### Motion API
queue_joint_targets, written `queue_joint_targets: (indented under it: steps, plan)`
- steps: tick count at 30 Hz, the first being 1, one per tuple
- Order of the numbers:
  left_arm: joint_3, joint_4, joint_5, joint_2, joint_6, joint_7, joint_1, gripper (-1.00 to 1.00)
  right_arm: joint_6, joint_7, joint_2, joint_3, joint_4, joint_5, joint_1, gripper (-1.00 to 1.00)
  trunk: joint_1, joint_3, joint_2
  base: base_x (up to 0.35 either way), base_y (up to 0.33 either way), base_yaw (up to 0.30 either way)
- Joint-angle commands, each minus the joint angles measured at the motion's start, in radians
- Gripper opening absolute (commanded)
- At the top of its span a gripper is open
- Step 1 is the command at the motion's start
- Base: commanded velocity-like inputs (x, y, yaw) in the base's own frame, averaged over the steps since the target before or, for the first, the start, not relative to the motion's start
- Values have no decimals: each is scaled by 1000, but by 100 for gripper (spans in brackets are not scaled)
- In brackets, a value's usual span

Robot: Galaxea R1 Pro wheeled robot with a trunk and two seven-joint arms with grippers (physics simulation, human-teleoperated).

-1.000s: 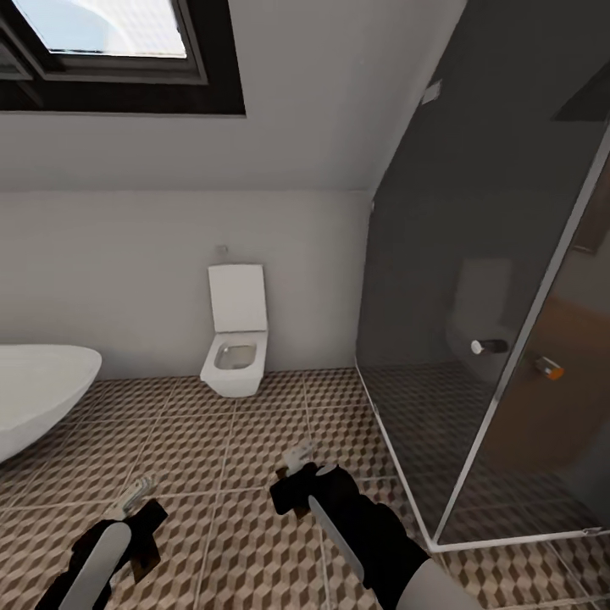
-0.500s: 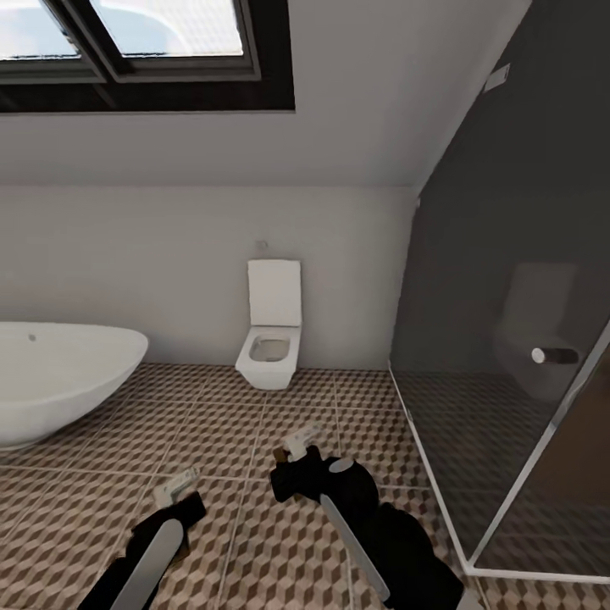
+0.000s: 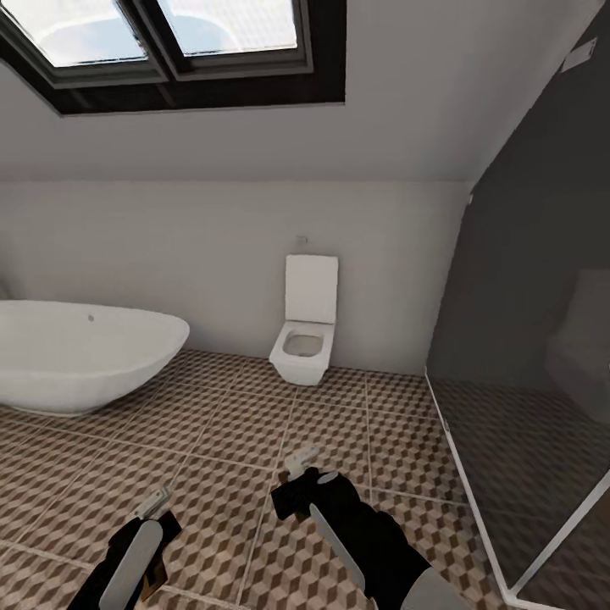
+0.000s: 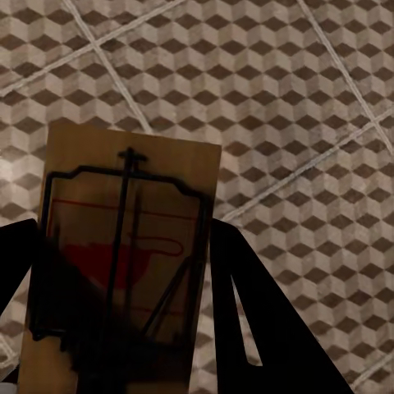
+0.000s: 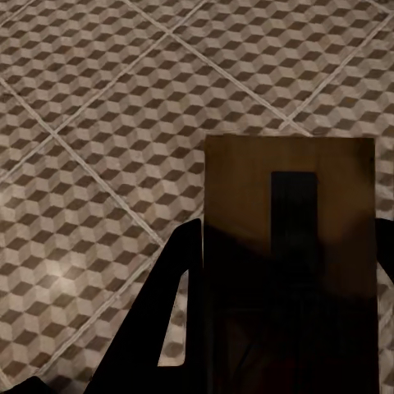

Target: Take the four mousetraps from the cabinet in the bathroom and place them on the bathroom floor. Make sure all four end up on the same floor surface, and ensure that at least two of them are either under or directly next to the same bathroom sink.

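Blocking much of each wrist view, your two mousetraps are hiding the finger pads. Your left gripper (image 4: 123,328) is clamping a tan mousetrap (image 4: 123,246) with dark wire facing up; your right gripper (image 5: 287,328) is pinching a second mousetrap (image 5: 287,246), its shaded plain side showing, above the bathroom floor (image 3: 237,424).

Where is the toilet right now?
In the head view the toilet stands against the far white wall, a little right of the middle, between the white bathtub on the left and the dark glass shower on the right.
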Motion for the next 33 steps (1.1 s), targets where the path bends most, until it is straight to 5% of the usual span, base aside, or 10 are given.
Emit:
queue_joint_targets:
  steps: [1, 33]
  plan:
    - [-6, 1, -4, -1, 3, -3, -3, -100, -3, 2, 0, -1, 0, -2, -1, -100, 4, -3, -7, 0, 0, 286]
    - [-40, 3, -8, -3, 8, 8, -15, -100, -13, 0, 0, 7, -1, 3, -5, -100, 127, -108, -231, 0, 0, 286]
